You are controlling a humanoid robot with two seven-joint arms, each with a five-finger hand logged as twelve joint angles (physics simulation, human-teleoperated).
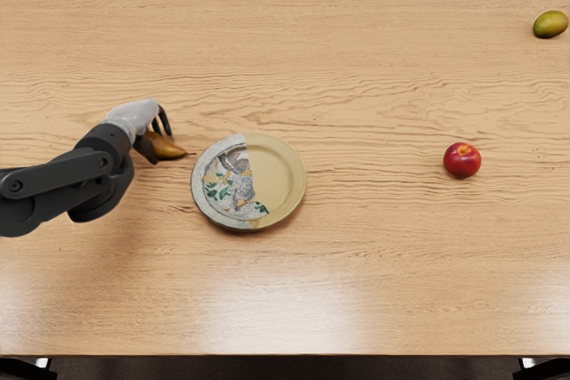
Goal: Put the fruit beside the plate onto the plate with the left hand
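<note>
Wooden table (356, 291) fills the view, and nearest on it is the left arm, reaching in from 9 o'clock. Its left hand (138, 122) has the dark fingers (161, 121) curled narrowly about the blunt end of a brown-yellow fruit (170, 149), tapered like a pear. The fruit sits just beside the patterned plate (289, 175), at the plate's 9 to 10 o'clock, its tip pointing at the rim; whether it is raised off the wood cannot be told. A red apple (462, 159) lies well apart at the plate's 3 o'clock, and a green-yellow mango (550, 23) lies far off at 2 o'clock.
</note>
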